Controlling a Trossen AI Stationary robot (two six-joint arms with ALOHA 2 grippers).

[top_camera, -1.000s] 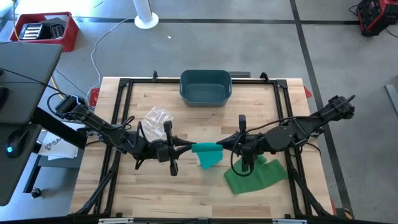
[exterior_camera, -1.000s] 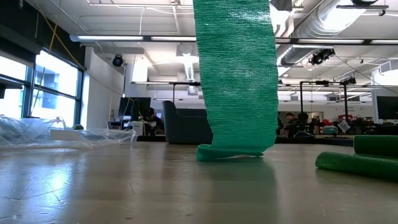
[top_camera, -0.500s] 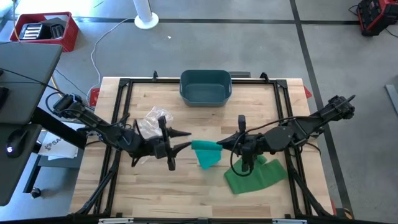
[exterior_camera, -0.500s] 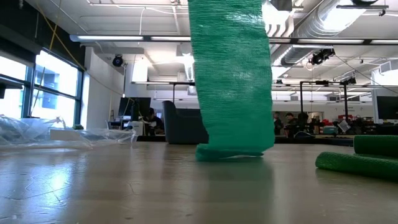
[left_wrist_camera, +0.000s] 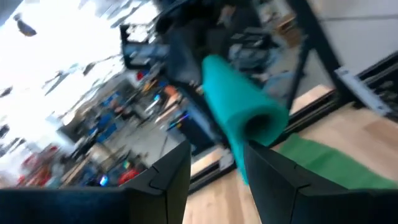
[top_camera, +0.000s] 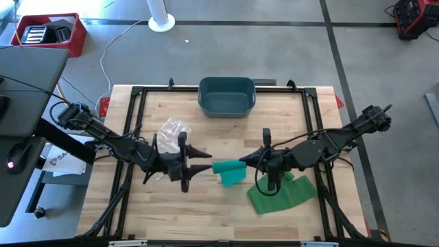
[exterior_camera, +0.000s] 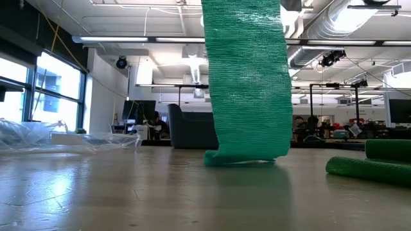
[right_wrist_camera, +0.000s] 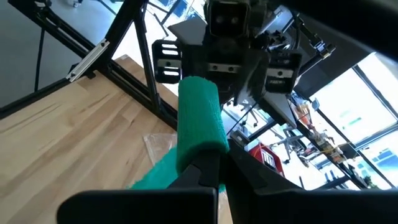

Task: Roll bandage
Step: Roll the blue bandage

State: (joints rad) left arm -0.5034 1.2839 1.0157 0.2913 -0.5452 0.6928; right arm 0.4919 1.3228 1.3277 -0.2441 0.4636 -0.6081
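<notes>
On your left, the crumpled plastic wrap [top_camera: 173,128] lies on the wooden table [top_camera: 164,213]. Your left gripper [top_camera: 206,163] sits just beside the rolled end of the green bandage [top_camera: 230,168], fingers spread apart and holding nothing. The roll hangs above mid-table, its tail dropping to the wood. Your right gripper [top_camera: 248,162] is clenched on the roll's other end. Farther right, loose bandage [top_camera: 280,194] lies heaped beneath that arm.
</notes>
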